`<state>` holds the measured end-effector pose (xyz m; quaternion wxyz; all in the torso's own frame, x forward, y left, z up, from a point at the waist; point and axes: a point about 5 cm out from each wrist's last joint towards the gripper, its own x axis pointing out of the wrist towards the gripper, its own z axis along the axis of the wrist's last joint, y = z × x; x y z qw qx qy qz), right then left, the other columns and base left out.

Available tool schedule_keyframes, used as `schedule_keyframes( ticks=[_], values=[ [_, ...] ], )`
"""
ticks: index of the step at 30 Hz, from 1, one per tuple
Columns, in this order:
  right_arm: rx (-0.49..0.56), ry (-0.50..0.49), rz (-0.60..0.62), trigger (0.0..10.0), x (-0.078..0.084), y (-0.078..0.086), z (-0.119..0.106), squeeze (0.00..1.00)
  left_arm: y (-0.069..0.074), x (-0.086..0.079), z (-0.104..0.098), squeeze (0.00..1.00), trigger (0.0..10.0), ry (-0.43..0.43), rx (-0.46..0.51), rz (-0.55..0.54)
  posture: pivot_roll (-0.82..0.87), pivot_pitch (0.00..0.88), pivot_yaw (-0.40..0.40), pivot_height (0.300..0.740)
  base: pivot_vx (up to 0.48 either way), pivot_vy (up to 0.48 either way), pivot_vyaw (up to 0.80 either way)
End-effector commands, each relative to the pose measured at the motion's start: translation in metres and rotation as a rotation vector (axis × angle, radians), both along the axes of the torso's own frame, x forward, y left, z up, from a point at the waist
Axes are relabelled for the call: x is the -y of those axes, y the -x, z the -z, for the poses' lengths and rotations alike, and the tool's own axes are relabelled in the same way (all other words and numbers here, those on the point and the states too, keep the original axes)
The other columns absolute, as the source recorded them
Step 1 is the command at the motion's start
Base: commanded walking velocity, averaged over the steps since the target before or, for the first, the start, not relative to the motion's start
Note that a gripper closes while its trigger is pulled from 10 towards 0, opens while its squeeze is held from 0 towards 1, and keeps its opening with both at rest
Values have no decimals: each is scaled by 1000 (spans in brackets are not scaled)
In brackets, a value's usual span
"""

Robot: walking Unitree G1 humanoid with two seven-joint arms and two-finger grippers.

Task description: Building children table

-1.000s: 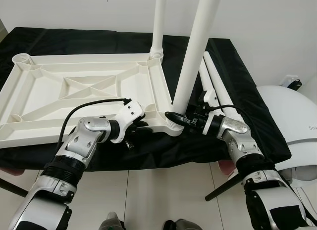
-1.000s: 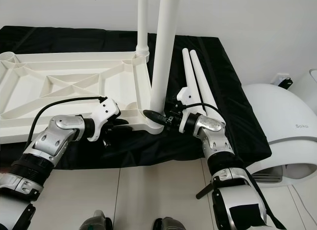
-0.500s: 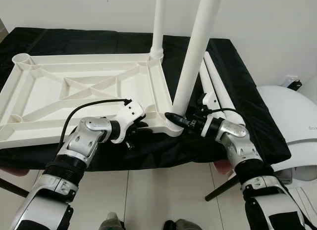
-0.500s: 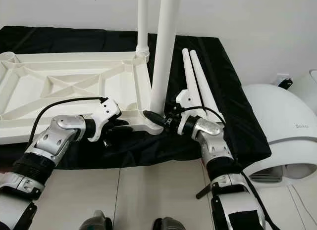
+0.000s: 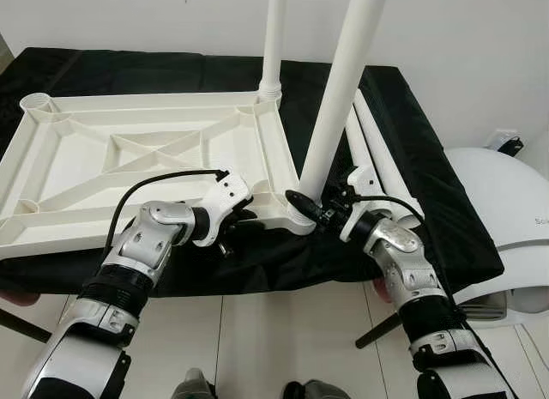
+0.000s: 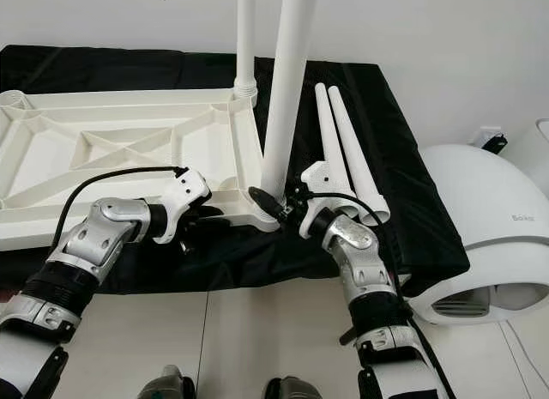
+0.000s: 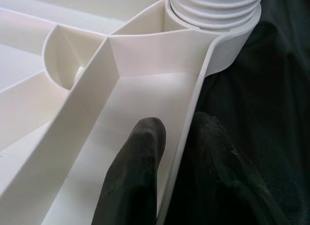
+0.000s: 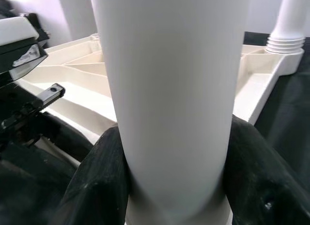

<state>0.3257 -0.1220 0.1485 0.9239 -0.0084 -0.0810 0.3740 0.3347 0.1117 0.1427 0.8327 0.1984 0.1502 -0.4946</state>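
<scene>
The white tabletop point(image 5: 129, 159) lies upside down on the black cloth. One white leg point(image 5: 274, 39) stands in its far right corner socket. A thicker-looking leg point(image 5: 339, 99) stands at the near right corner, leaning slightly right. My right gripper point(image 5: 307, 208) is shut on this leg's base, its black fingers point(image 8: 97, 181) pressed on both sides of the white tube point(image 8: 169, 89). My left gripper point(image 5: 233, 233) is shut on the tabletop's near rim point(image 7: 193, 104), one finger point(image 7: 135, 172) inside the rim and one outside, close to the threaded leg base point(image 7: 213, 7).
Two spare white legs point(image 6: 343, 142) lie side by side on the cloth, right of the tabletop. A large white rounded appliance point(image 5: 506, 210) stands on the floor at the right. The table's front edge point(image 5: 283, 283) drops to pale floor tiles; a white wall is behind.
My right forearm has swung left and nearer, still gripping the leg's base, and the leg's top leans a little further right. The left gripper has stayed on the rim.
</scene>
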Motion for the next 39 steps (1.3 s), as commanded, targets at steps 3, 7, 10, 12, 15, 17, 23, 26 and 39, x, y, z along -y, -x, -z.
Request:
schedule_keyframes(
  ticks=[3, 7, 10, 12, 15, 17, 23, 26, 39],
  values=[
    [31, -71, 66, 10000, -3, 2, -9, 0, -8, -7, -1, 0, 10000, -23, 48, -122, 12, 73, -21, 740, 0, 0, 0],
    [50, -90, 140, 10000, -10, 6, -11, 0, -8, -7, -1, 0, 10000, -24, 51, -123, 15, 61, -24, 740, 0, 0, 0],
    [49, -98, 169, 10000, -14, 7, -10, 0, -9, -7, -2, 0, 10000, -23, 53, -122, 16, 49, -26, 740, 0, 0, 0],
    [45, -101, 188, 10000, -17, 8, -10, 0, -9, -7, -1, 0, 10000, -24, 54, -121, 16, 44, -26, 740, 0, 0, 0],
    [34, -104, 224, 10000, -23, 10, -9, 0, -9, -6, -2, 0, 10000, -23, 56, -121, 16, 44, -25, 740, 0, 0, 0],
    [27, -112, 252, 10000, -27, 12, -9, 0, -9, -6, -2, 0, 10000, -23, 58, -121, 16, 41, -26, 740, 0, 0, 0],
    [13, -129, 346, 10000, -39, 17, -7, 0, -9, -6, -2, 0, 10000, -24, 60, -122, 16, 39, -23, 740, 0, 0, 0],
    [6, -123, 400, 10000, -40, 18, -6, 0, -9, -6, -2, 0, 10000, -25, 60, -120, 15, 39, -23, 740, 0, 0, 0],
    [-34, -119, 470, 10000, -41, 23, -1, 0, -9, -4, -1, 0, 10000, -25, 58, -108, 8, 39, -19, 740, 0, 0, 0]
  ],
)
